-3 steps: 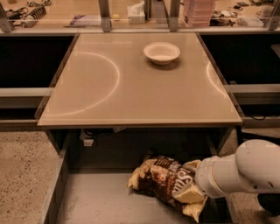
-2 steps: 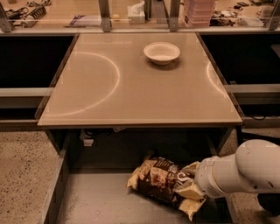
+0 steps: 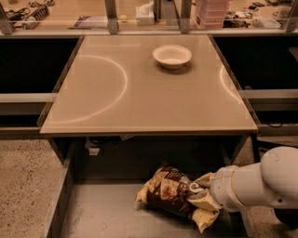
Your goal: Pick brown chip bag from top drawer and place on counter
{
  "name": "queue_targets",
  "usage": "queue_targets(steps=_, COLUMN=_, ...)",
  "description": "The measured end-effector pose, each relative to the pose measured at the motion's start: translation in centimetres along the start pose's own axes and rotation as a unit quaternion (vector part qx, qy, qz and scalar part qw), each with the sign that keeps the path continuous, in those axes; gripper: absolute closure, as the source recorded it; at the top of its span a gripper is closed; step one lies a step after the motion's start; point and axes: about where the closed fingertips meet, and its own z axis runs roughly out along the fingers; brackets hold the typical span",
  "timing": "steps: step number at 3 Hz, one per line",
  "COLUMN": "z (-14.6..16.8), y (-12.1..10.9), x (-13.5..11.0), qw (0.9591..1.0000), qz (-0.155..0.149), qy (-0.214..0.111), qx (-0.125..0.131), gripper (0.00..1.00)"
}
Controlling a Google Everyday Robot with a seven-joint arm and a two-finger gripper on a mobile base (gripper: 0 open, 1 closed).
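Observation:
The brown chip bag (image 3: 170, 191) lies in the open top drawer (image 3: 102, 211), right of its middle, with pale yellow ends. My gripper (image 3: 198, 191) reaches in from the right on a white arm (image 3: 260, 183) and is at the bag's right end, in contact with it. The beige counter (image 3: 149, 83) sits above the drawer, with faint arc marks on its top.
A white bowl (image 3: 172, 56) stands on the counter's far right part. A cluttered wooden bench (image 3: 139, 14) with metal posts runs behind the counter. Speckled floor (image 3: 23, 181) lies left of the drawer. Dark openings flank the counter.
The bag and gripper have shifted slightly; the bag's right end looks a little lifted and crumpled toward the gripper.

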Motion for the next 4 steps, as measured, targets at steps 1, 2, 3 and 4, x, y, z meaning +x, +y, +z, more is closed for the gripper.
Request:
queue_targets(steps=1, z=-5.6, y=2.5, x=-3.2, qw=0.9979, qz=-0.02, qy=-0.062, qx=0.003, gripper=1.0)
queue_targets(steps=2, z=-11.0, y=4.9, x=-6.0, qw=0.9912, qz=-0.065, qy=-0.115, qx=0.01, gripper=1.0)
queue_targets(steps=3, z=-15.4, y=5.1, x=-10.1, qw=0.981, qz=-0.14, qy=-0.132, qx=0.028, gripper=1.0)
queue_targets(steps=4, z=-17.9, y=3.9, x=-13.8, qw=0.9737, qz=-0.178, qy=-0.139, qx=0.031, gripper=1.0)
